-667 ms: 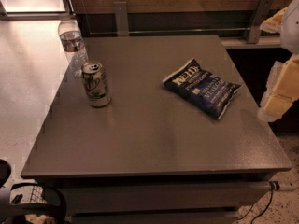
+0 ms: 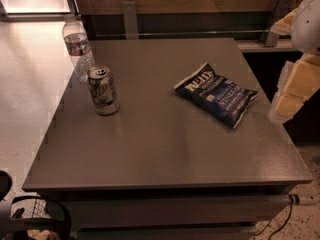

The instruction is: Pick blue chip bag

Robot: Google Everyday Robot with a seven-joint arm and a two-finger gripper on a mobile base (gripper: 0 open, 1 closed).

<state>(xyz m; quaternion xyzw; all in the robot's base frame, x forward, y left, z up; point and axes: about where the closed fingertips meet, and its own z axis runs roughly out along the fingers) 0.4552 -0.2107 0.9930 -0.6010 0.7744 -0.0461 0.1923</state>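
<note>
The blue chip bag [image 2: 216, 94] lies flat on the grey table [image 2: 165, 149], right of centre, dark navy with white lettering. My gripper [image 2: 292, 91], pale cream in colour, hangs at the right edge of the camera view, just beyond the table's right side. It is to the right of the bag, apart from it, and holds nothing that I can see.
A silver drink can [image 2: 103, 90] stands upright on the left part of the table. A clear water bottle [image 2: 77, 46] stands behind it near the back left corner. A wall with a rail runs along the back. A cable [image 2: 280, 224] hangs at the lower right.
</note>
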